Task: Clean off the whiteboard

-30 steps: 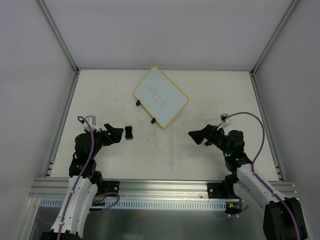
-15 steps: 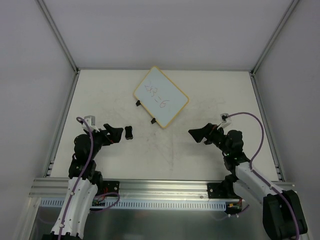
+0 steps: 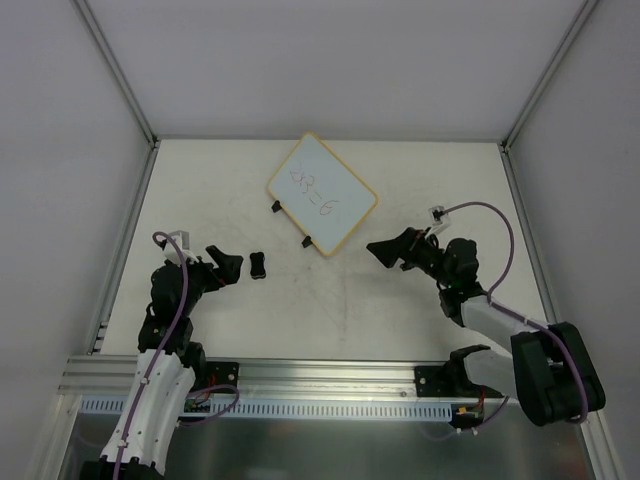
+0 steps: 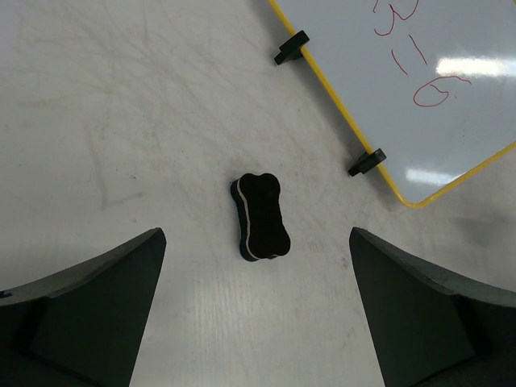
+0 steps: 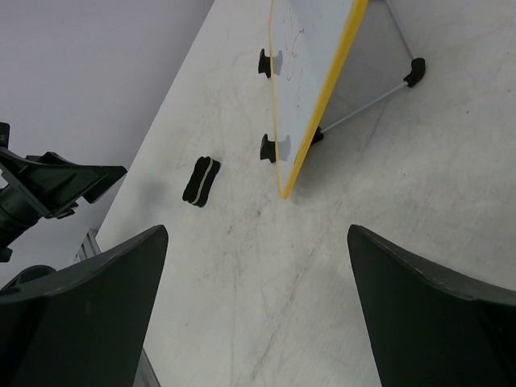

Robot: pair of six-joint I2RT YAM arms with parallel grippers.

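Observation:
The whiteboard (image 3: 322, 195) has a yellow frame, two black clips on its near-left edge and red writing. It stands tilted at the back middle of the table. In the right wrist view it (image 5: 310, 72) leans on a wire stand. A black bone-shaped eraser (image 3: 258, 265) lies flat on the table left of the board. My left gripper (image 3: 226, 265) is open and empty just left of the eraser (image 4: 260, 218), which lies ahead between its fingers. My right gripper (image 3: 383, 250) is open and empty, right of the board's near corner.
The table (image 3: 400, 310) is white and scuffed, with metal rails (image 3: 120, 250) along both sides and white walls behind. The stand's black-tipped foot (image 5: 414, 71) sticks out behind the board. The left gripper shows in the right wrist view (image 5: 72, 181).
My right gripper has moved left and a little farther out, toward the board's near corner. My left gripper has drawn back slightly from the eraser. Board and eraser have not moved.

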